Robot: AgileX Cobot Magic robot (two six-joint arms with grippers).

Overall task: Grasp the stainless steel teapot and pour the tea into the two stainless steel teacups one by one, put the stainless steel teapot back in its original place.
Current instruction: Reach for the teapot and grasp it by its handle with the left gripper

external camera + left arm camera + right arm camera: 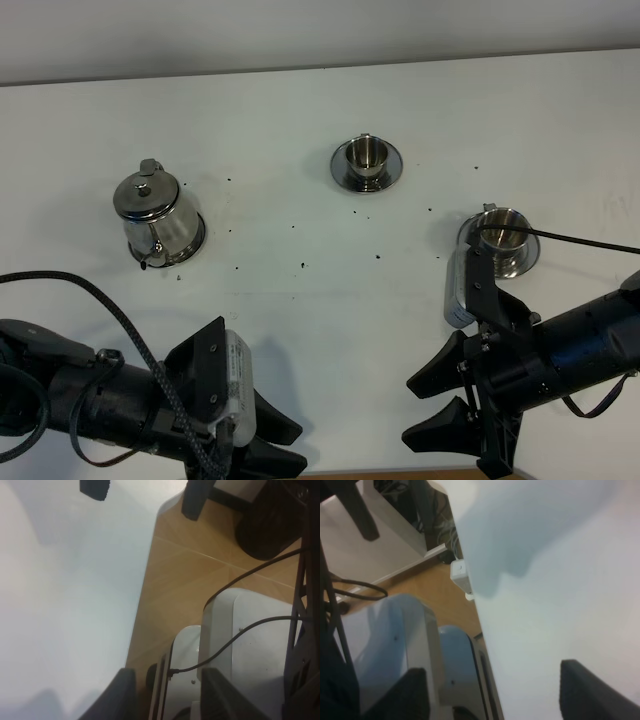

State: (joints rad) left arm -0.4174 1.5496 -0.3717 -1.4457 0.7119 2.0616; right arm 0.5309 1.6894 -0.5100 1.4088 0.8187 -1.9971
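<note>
The stainless steel teapot (153, 208) stands at the left of the white table (300, 320), on its round steel coaster (196, 236), spout toward the front. One teacup (365, 153) sits on its saucer (393, 165) at the back centre. The other teacup (503, 232) sits on its saucer (532, 252) at the right, partly hidden behind my right arm. My left gripper (287, 447) is open and empty at the front edge, well in front of the teapot. My right gripper (420, 408) is open and empty in front of the right cup. The wrist views show the open left gripper (170, 700) and right gripper (500, 695) over the table edge.
Small dark specks (302, 264) are scattered on the table between the teapot and the cups. A black cable (580, 240) crosses over the right cup. Beyond the table edge, the wrist views show a wooden floor (190, 580) and the robot's grey base (250, 630).
</note>
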